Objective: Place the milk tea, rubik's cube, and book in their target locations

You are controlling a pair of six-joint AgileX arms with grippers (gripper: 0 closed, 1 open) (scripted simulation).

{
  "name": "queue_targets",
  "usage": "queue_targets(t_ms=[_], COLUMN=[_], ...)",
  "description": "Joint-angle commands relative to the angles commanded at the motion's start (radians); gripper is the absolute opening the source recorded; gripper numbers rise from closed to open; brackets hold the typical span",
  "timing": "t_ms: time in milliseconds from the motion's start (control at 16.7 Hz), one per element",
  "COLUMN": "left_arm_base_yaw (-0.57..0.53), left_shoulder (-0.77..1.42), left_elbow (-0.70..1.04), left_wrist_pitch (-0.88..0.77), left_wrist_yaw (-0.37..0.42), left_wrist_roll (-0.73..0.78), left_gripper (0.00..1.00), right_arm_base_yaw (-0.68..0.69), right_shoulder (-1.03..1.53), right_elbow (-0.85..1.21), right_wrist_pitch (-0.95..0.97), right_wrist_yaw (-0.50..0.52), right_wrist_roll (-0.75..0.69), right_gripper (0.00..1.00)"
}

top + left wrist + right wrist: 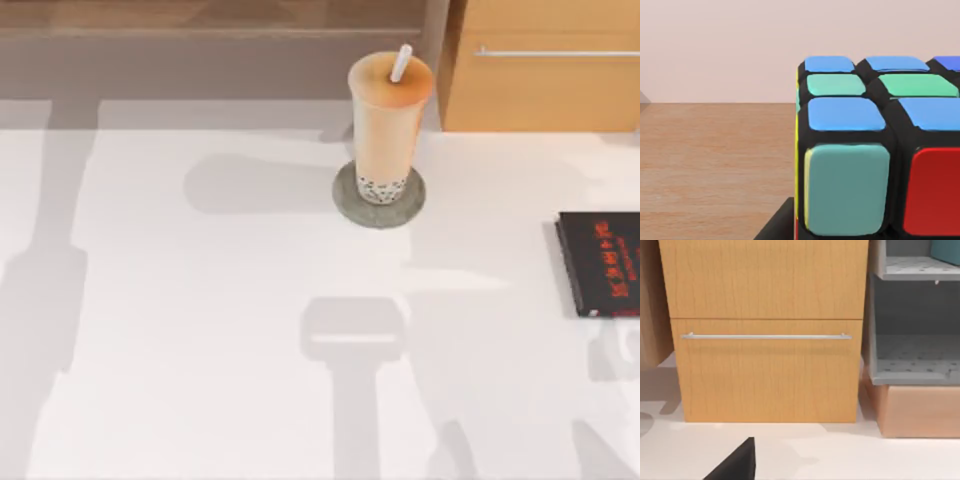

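The cube (pixel 875 150) is seen close up in the left wrist view, blue, green, teal and red stickers on black edges, with a wood-grain surface and a pale wall behind it; a dark sliver of the left gripper (pixel 774 227) is cut off at the frame's lower edge, and whether the cube is clamped or merely near cannot be told. Where the cube sits relative to the table is not established from the top view. At centre of the table (pixel 200 330), the milk tea (pixel 390 120) is found upright on the grey coaster (pixel 345 200), so that placement is judged done. At the right edge, the black book (pixel 598 262) lies flat, partly cut off, with nothing on top of it; the black book's placement is judged still open. In the right wrist view a wooden drawer front (pixel 765 370) with a bar handle (pixel 765 336) is faced, a grey shelf unit (pixel 915 360) beside it; a teal corner (pixel 946 250) on the upper shelf is seen, but too little is shown to tell what it is. One dark fingertip of the right gripper (pixel 735 465) is visible; its state cannot be told. The cube step is judged in hand; its target must be located next.
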Motion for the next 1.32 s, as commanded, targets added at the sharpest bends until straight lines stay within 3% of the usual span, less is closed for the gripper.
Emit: queue_targets(t_ms=[720,1320], left_arm_base_yaw=[0.0,0.003], left_shoulder=[0.0,-0.004], left_elbow=[0.0,-0.004], left_wrist_pitch=[0.0,0.001], left_wrist_yaw=[0.0,-0.001], left_wrist_roll=[0.0,0.0], left_gripper=[0.98,1.0], right_arm_base_yaw=[0.0,0.0], right_shoulder=[0.0,0.0], right_elbow=[0.0,0.0], right_wrist_pitch=[0.0,0.0], right_wrist_yaw=[0.0,0.0], right_wrist_roll=[0.0,0.0], right_gripper=[1.0,1.0])
